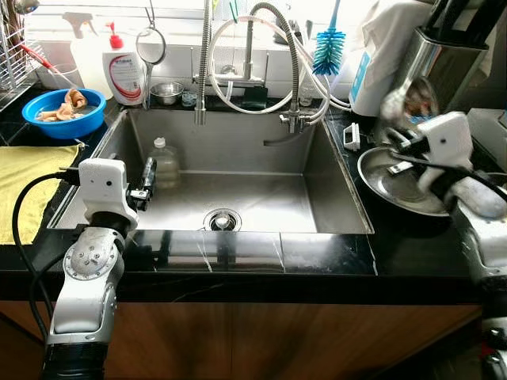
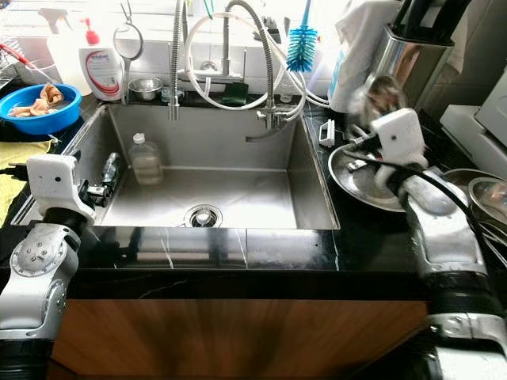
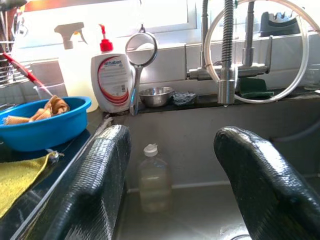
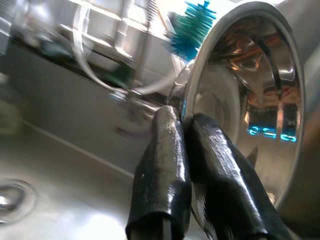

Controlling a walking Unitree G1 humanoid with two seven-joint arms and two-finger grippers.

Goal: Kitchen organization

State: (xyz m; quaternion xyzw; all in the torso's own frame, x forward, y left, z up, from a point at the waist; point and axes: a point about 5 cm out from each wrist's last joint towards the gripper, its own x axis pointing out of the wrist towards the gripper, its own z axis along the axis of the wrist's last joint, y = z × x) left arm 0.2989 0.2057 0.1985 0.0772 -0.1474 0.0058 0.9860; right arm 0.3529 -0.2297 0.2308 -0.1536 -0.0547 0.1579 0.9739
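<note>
The right gripper [image 1: 405,119], at two o'clock over the tabletop [image 1: 317,257], has its fingers [image 4: 165,165] pinched on a steel bowl [image 4: 245,100]'s rim, tilting it, likely to drain. The left gripper [image 3: 172,170] hangs open above the sink [image 1: 261,202], facing a bottle [image 1: 164,162] at ten o'clock.

Legible text, one item: white pump bottle [image 3: 114,80] with red nozzle, standing on the ledge behind the sink beside the blue bowl [image 3: 44,125]. Red-bordered label, brand word reading roughly "antabax"; the first letter is partly hidden. Smaller print beneath it is too fine to read. No other lettering, numbers or signs legible.
</note>
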